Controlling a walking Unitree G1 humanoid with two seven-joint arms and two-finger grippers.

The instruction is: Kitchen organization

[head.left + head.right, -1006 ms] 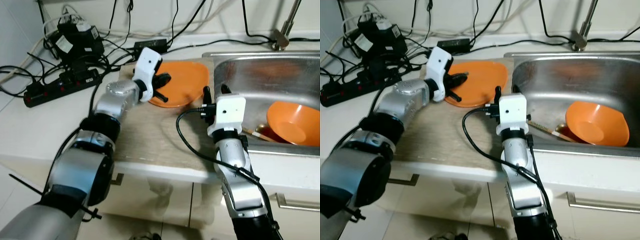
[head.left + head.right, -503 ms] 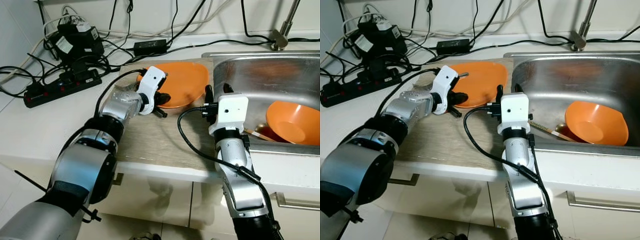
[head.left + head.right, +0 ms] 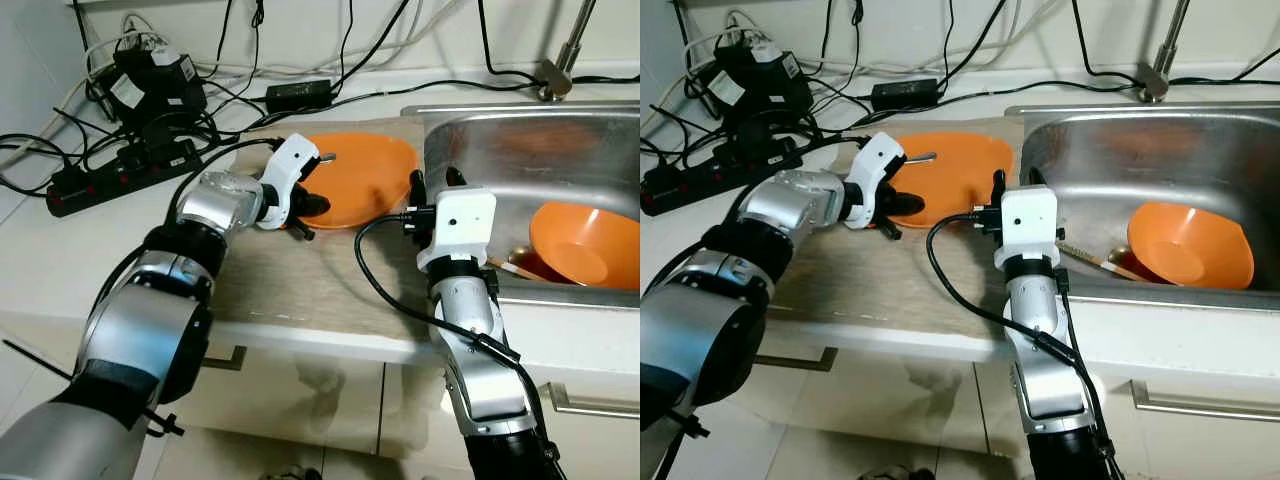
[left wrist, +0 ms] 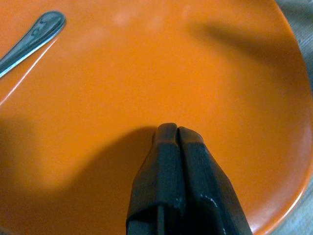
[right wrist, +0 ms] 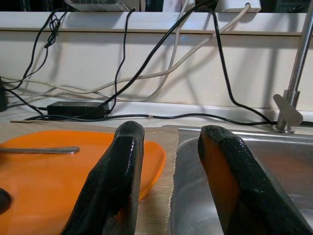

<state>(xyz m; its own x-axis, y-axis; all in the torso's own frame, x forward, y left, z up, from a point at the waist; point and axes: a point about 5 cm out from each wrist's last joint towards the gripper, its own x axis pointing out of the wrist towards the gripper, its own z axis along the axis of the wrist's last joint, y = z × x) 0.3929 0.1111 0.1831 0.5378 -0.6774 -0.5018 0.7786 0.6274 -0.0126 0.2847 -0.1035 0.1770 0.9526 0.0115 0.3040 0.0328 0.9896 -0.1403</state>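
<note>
My left pincer [image 3: 308,207] has come down and back toward me over the last second; a moment ago it was raised over the middle of the orange plate [image 3: 365,175], and now it lies low at the plate's near rim, its two black fingers pressed together with nothing between them, the tips resting over the plate's orange face as my left wrist view shows; the plate itself has slid a little toward me on the desk [image 3: 290,275], and the metal spoon [image 3: 920,157] lies on its far side, beyond my left pincer and untouched; so I judge that the pass over the plate ended with no grasp, and that the plate and the spoon are both yet to be dealt with; my right pincer [image 5: 168,166] holds where it was, about level just beside the plate on the sink side, its fingers spread apart and gripping nothing, one over the plate's edge and the other over the steel sink [image 3: 500,150]; farther to its right, down in the sink, sits the orange bowl [image 3: 585,245] with what look like chopsticks [image 3: 510,265] beside it, none of it moved; the tidying seems to me barely begun.
</note>
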